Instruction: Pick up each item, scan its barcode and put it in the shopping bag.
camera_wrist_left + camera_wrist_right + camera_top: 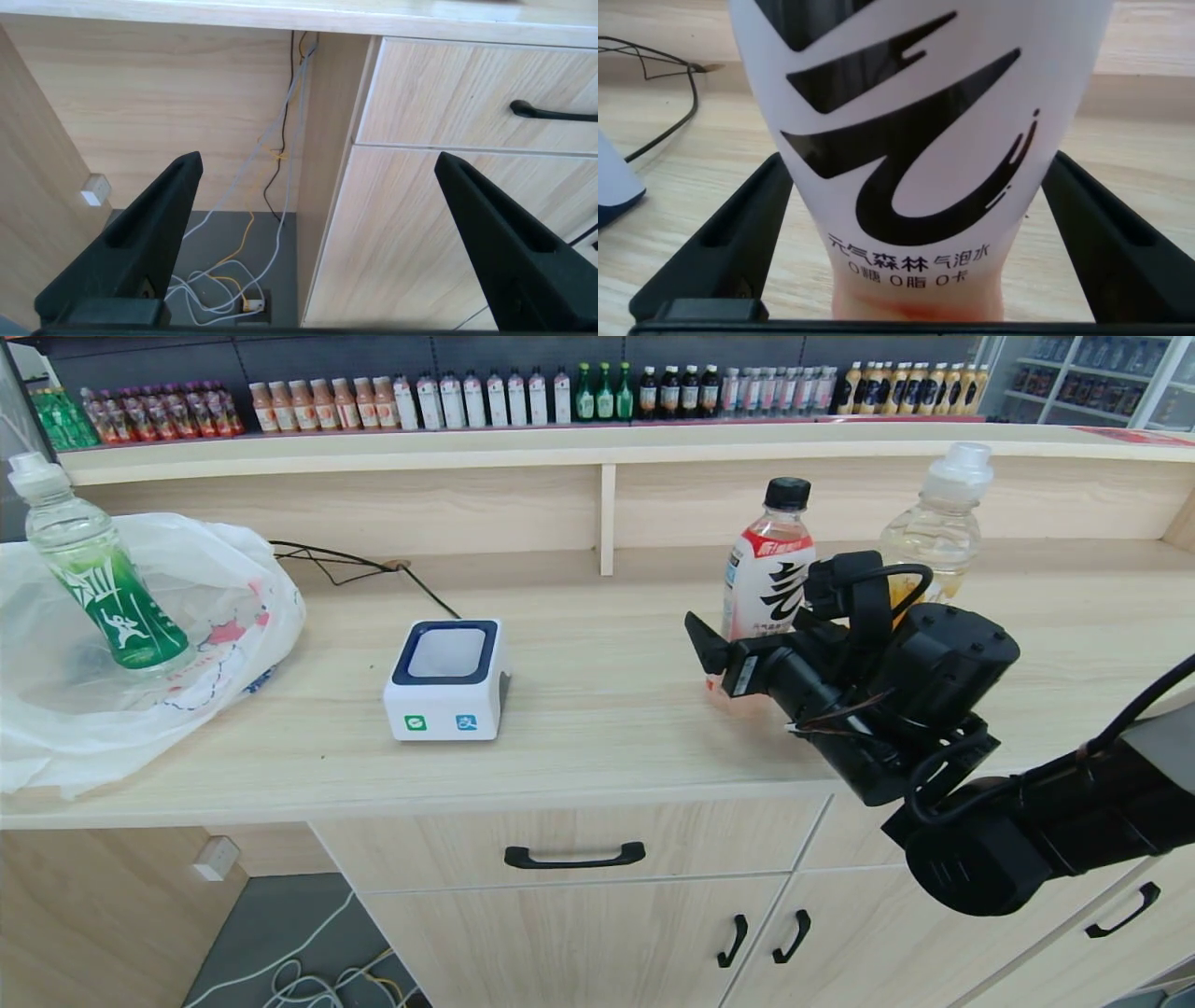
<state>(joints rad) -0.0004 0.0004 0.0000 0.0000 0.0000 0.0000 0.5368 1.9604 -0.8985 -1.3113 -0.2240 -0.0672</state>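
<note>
While my right gripper (917, 161) stands spread around the white-labelled black-capped plastic bottle (767, 569), right side of the wooden counter (607, 728), I judge the step: grasping | next: close, lift, carry left to white box scanner (446, 679), then translucent shopping bag (238, 607).

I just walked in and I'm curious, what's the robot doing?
The robot's right gripper sits open around the black-capped bottle on the counter, not squeezing it yet. The scanner waits in the middle. A green bottle already leans in the shopping bag. The left gripper hangs open below the counter, by the drawers.
</note>
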